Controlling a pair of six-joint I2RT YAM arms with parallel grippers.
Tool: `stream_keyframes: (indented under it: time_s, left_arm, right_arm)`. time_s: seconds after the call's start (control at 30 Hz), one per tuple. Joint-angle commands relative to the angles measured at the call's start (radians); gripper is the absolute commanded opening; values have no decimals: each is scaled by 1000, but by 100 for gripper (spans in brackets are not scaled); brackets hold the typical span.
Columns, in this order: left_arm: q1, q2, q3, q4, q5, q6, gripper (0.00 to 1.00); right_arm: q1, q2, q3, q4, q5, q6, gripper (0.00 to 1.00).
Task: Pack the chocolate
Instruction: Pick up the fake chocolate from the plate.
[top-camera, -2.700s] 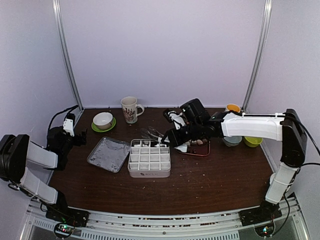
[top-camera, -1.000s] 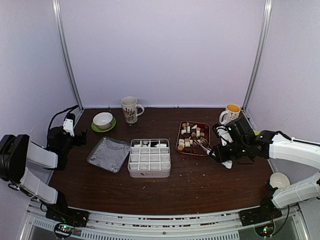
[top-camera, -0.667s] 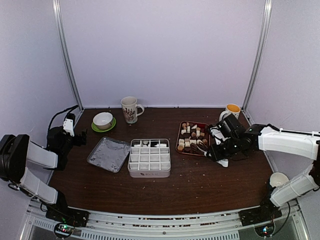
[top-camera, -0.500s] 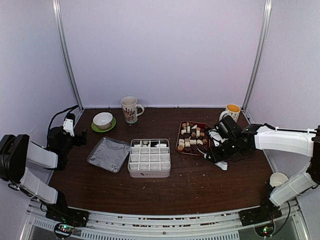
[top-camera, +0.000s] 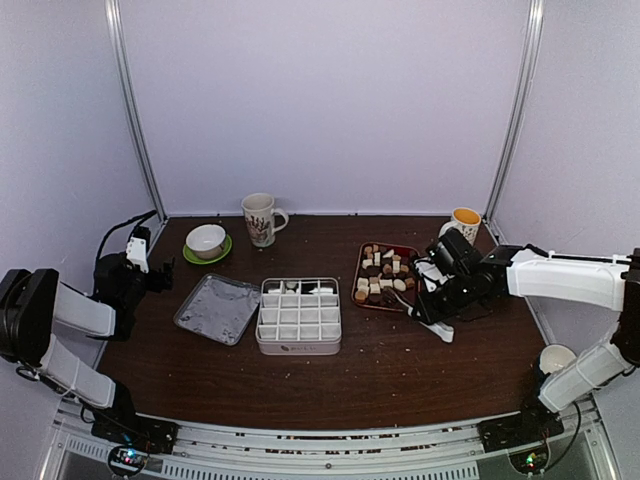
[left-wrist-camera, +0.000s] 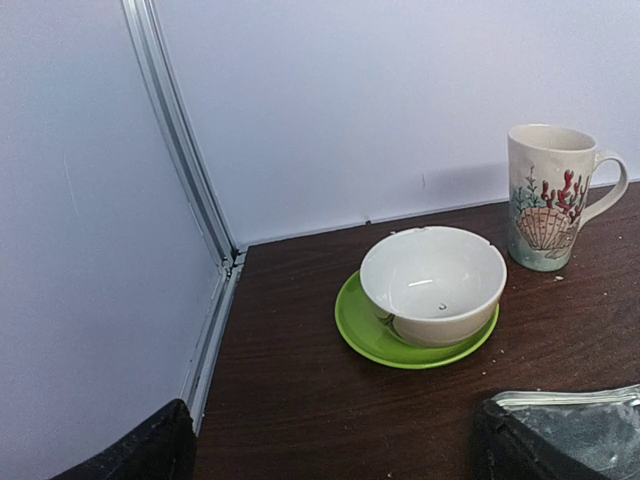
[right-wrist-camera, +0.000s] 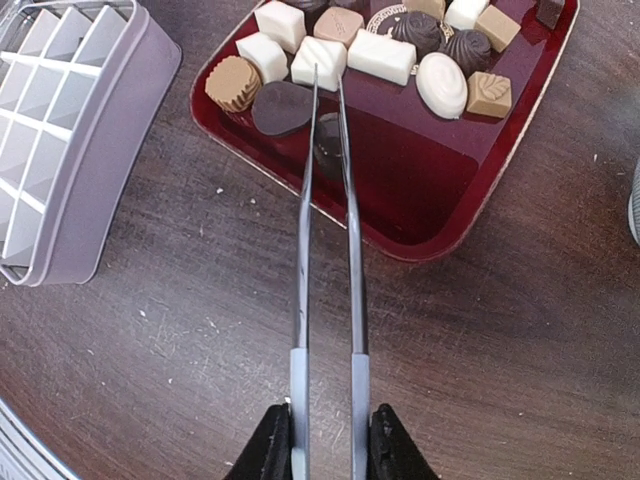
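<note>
The chocolate (right-wrist-camera: 380, 55), in mixed dark, tan and white pieces, fills the upper part of the red tray (right-wrist-camera: 440, 190) at upper centre of the right wrist view, with the far rows cut off by the top edge. The right gripper (right-wrist-camera: 329, 445), visible only at the bottom edge, is clamped on the tongs (right-wrist-camera: 301, 280). Their narrowly parted tips overlie the near pieces, but contact cannot be determined. The left gripper (left-wrist-camera: 335, 455) is fully spread and holds nothing, its fingers (left-wrist-camera: 140, 455) cropped at the bottom corners of the left wrist view.

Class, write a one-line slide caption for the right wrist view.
Right gripper holds tongs, tips reaching over chocolates on a red tray, beside a divided box.
</note>
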Motion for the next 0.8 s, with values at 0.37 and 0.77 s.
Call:
stream_keyframes:
  time_s: [0.37,0.77]
  left_arm:
    - [8,-1,-3,58,12,12,98]
    - [8,-1,-3,59,11,11,98]
  right_arm:
    - [-4,-145,26,102,-22,-14,18]
    - [13,-179,-1,274,-182,6,17]
